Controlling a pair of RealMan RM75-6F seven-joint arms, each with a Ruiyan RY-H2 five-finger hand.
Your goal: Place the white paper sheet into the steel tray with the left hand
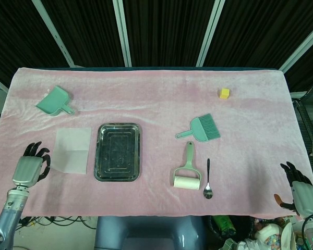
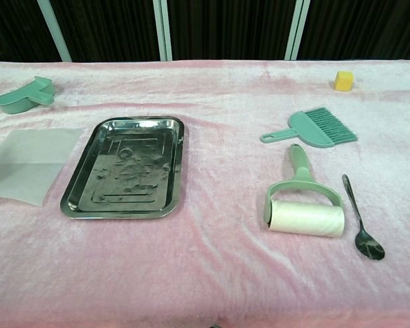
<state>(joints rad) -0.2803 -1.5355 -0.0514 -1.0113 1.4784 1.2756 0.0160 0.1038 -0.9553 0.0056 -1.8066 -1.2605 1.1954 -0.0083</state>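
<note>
My left hand (image 1: 27, 169) empty, fingers spread, just left of white paper sheet (image 1: 72, 150). Sheet partly raised off tabletop, long axis near-far, steel tray (image 1: 118, 152) just beyond its right edge. Right hand (image 1: 300, 191) far off, idle.

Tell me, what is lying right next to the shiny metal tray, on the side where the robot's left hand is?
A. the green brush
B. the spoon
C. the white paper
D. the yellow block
C: the white paper sheet is partly raised off the pink cloth just beside the steel tray, between it and the left hand; the spoon, yellow block and green brush are all on the tray's other side.
</note>
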